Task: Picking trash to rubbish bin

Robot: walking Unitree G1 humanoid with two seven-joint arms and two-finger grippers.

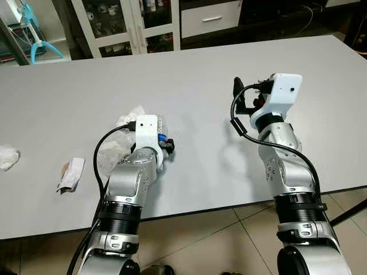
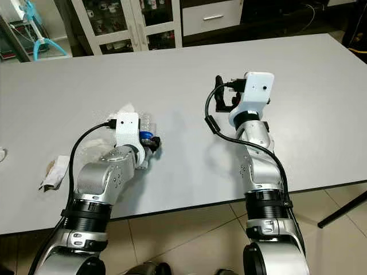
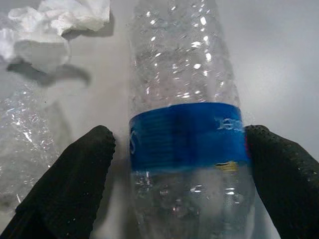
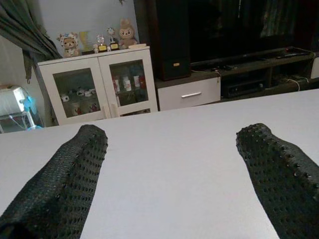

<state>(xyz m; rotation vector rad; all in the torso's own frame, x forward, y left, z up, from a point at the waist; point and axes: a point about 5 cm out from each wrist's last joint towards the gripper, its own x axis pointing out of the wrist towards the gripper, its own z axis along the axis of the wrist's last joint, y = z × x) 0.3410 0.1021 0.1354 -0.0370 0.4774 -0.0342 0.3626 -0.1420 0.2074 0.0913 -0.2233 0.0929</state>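
Observation:
A clear plastic bottle point(image 3: 184, 134) with a blue label lies on the grey table point(image 1: 195, 74). My left gripper point(image 3: 179, 132) is open around it at the label; one finger point(image 3: 279, 169) touches the bottle and the other point(image 3: 79, 174) stands a small gap off. From the head, the left wrist covers most of the bottle point(image 1: 163, 137). A crumpled white tissue point(image 1: 129, 116) and clear plastic wrap point(image 1: 112, 153) lie just beside it. My right gripper point(image 4: 173, 132) is open, held above the table to the right with nothing between its fingers.
A folded paper wrapper point(image 1: 71, 173) and another crumpled tissue point(image 1: 7, 156) lie on the table's left. Beyond the far edge stand a white glass-door cabinet point(image 1: 129, 23), a drawer unit point(image 1: 209, 17) and a blue fan stand point(image 1: 37, 43).

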